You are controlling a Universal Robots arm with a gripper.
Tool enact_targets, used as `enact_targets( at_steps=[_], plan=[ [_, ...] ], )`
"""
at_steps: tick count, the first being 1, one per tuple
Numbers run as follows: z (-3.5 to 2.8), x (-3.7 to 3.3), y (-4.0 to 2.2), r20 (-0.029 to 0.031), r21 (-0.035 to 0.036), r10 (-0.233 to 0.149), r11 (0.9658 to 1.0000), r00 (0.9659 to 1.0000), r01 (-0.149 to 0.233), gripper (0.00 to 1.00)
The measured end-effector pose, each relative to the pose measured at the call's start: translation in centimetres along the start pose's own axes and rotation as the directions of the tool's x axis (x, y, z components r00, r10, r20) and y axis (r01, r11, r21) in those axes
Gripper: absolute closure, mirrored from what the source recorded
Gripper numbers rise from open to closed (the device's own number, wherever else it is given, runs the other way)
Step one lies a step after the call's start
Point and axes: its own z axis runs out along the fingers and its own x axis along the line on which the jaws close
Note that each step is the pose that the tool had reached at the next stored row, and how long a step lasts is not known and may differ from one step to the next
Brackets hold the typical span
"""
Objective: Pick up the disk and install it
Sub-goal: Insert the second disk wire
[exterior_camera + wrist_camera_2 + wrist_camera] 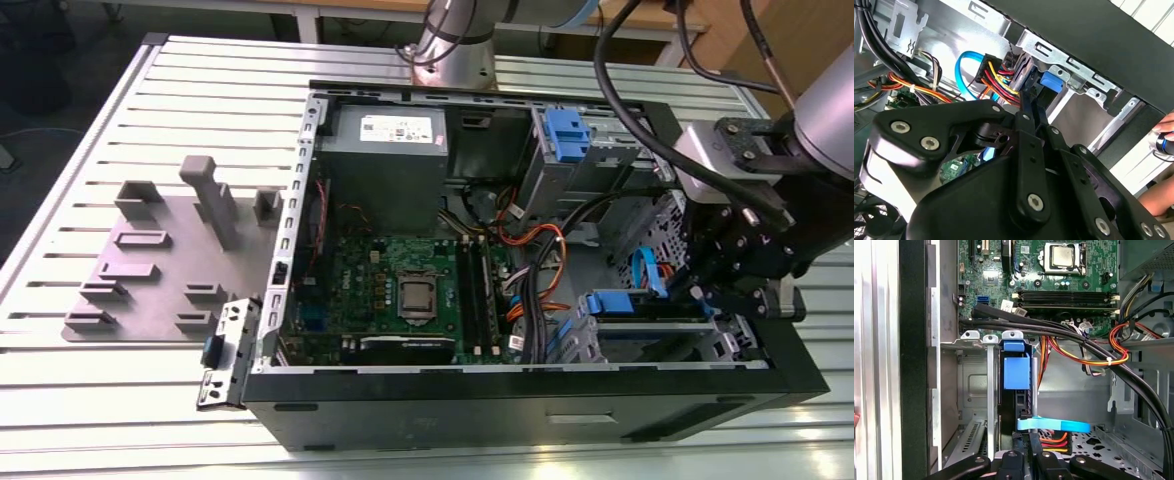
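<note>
Scene: open PC case (pixel 534 400) lying on the slatted desk (pixel 80 150), centre of the exterior view, side panel off, motherboard (pixel 400 290) showing.
End effector: black linkage end effector (pixel 721 290) at right of the exterior view, down inside the case's drive-bay corner. In the first wrist view its fingers (pixel 1035 450) rise from bottom centre, drawn close together w/ tips at the disk's rear edge; whether they pinch it or just press on it – can't tell.
Disk: the disk (pixel 1016 372) sits edge-on in the metal drive cage (pixel 974 337), centre-left of the first wrist view; blue end piece uppermost. Same blue piece at lower right of the exterior view (pixel 617 303).
Cables: light-blue data cable (pixel 1054 425) crosses just above the fingers; red/yellow/orange power leads (pixel 999 80) plug in nearby, upper centre of the second wrist view.
Bystander: a person's hand (pixel 1166 132) at right edge of the second wrist view, outside the case.
Progress: pick-up looks done; disk appears slotted in its bay, so install seems at or near its end. Full seating and release not confirmed.
</note>
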Motion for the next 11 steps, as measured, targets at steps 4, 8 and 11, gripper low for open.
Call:
enact_targets(
  at_steps=[4,8,11],
  plan=[
    [0.05,0.00,0.00,-0.0003,0.0000,0.000,1.0000,1.0000,0.000,0.84],
    [0.28,0.01,0.00,-0.0003,0.0000,0.000,1.0000,1.0000,0.000,0.84],
    [0.29,0.01,0.00,-0.0003,0.0000,0.000,1.0000,1.0000,0.000,0.84]
  ],
)
